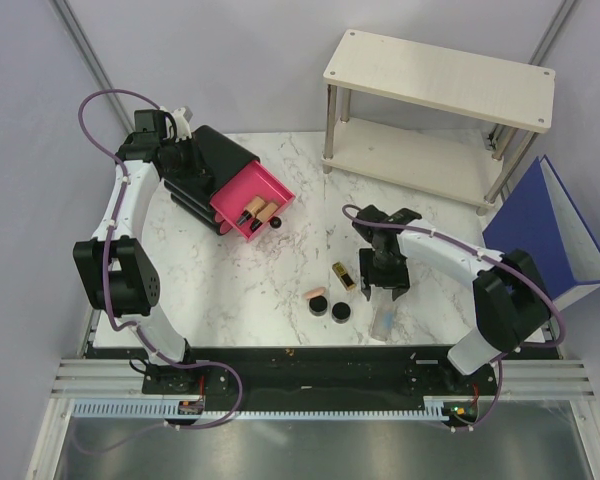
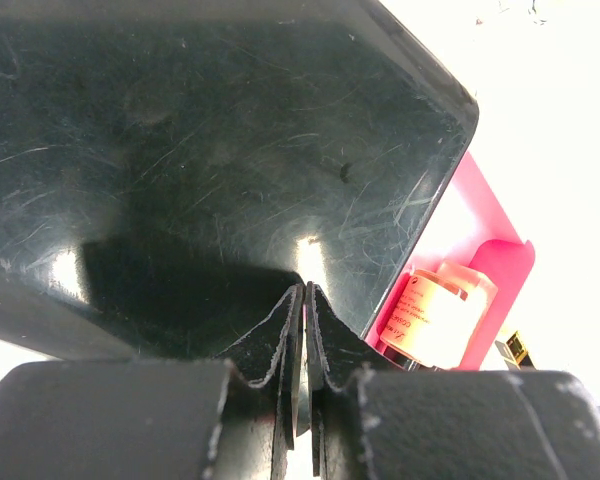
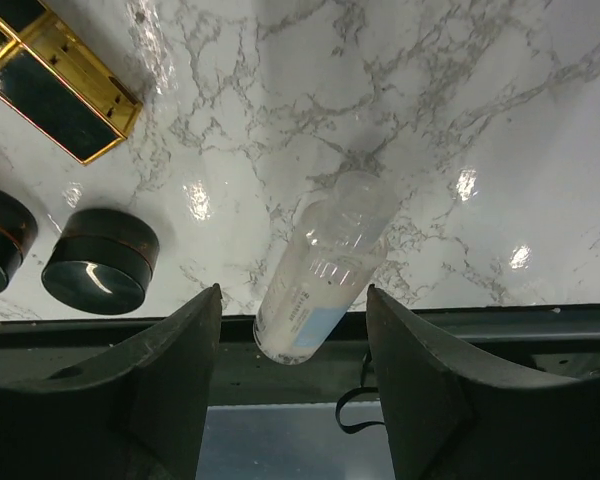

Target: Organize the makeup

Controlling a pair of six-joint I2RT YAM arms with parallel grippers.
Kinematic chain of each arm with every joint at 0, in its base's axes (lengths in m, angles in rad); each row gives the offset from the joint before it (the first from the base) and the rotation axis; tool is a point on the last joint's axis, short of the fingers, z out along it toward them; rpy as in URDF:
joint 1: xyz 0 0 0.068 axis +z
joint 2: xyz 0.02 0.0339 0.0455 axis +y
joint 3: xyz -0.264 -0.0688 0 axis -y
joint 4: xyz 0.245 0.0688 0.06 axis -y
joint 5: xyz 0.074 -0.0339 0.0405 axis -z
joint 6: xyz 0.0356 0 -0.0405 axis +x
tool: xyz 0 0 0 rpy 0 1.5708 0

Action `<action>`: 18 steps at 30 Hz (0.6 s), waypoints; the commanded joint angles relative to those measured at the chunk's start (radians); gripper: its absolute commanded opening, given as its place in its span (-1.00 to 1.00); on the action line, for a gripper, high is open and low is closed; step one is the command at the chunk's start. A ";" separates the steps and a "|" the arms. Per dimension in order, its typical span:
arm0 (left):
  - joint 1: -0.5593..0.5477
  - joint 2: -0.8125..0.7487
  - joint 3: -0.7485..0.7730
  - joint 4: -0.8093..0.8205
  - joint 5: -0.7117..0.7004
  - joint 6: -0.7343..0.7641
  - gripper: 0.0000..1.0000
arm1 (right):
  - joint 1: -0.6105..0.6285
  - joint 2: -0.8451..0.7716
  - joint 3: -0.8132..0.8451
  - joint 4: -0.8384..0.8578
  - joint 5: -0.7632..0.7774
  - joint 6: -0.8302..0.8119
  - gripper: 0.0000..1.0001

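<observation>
The right claw (image 3: 292, 300) hangs wide open and empty, straddling the clear tube (image 3: 325, 265) lying on the worktop (image 3: 480, 110), apparently lined up to grasp it; the left claw (image 2: 305, 300), closed on nothing, rests against the black box (image 2: 210, 140), probably steadying it.

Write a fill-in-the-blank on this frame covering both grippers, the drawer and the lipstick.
1. The right gripper, over the clear tube, is ____.
2. The left gripper, at the black box, is ____.
3. The box's ____ drawer stands pulled out with tubes in it.
4. The lipstick lies ____ the drawer.

Missing words: open; shut; pink; outside.
</observation>
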 commanded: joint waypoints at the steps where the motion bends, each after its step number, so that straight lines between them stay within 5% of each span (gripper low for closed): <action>1: 0.002 0.071 -0.054 -0.221 -0.093 0.056 -0.74 | 0.001 -0.018 -0.025 -0.030 -0.034 -0.017 0.34; 14: 0.003 0.079 -0.047 -0.221 -0.084 0.062 -0.74 | 0.001 0.054 -0.156 0.071 -0.043 -0.029 0.15; 16: 0.003 0.079 -0.044 -0.222 -0.084 0.062 -0.74 | 0.001 0.055 -0.174 0.107 -0.048 -0.031 -0.12; 17: 0.003 0.080 -0.042 -0.222 -0.087 0.062 -0.74 | 0.001 0.046 -0.176 0.120 -0.055 -0.032 -0.64; 18: 0.002 0.080 -0.042 -0.224 -0.084 0.062 -0.74 | 0.001 0.040 -0.177 0.149 -0.057 -0.026 -0.83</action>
